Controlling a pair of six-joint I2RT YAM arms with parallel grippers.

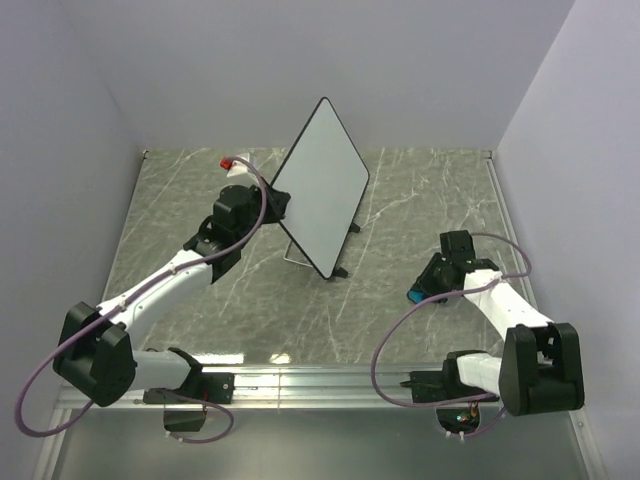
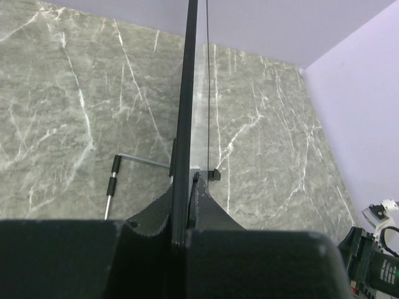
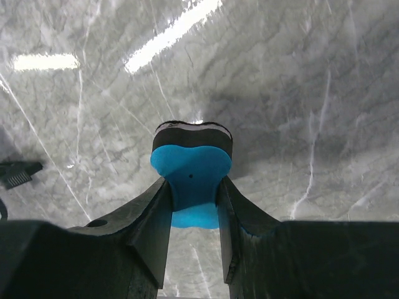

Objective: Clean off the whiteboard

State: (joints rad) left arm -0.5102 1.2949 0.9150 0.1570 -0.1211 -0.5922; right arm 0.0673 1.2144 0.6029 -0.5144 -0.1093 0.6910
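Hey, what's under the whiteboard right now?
Its wire stand shows beneath the whiteboard, over the marble table. The tilted board hides the table surface behind it, and whether the stand's feet touch down is unclear.

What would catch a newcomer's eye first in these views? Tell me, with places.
The whiteboard stands tilted at the table's centre rear, with the left gripper shut on its left edge. Toward the right front, the right gripper pinches a blue eraser over the marble tabletop.
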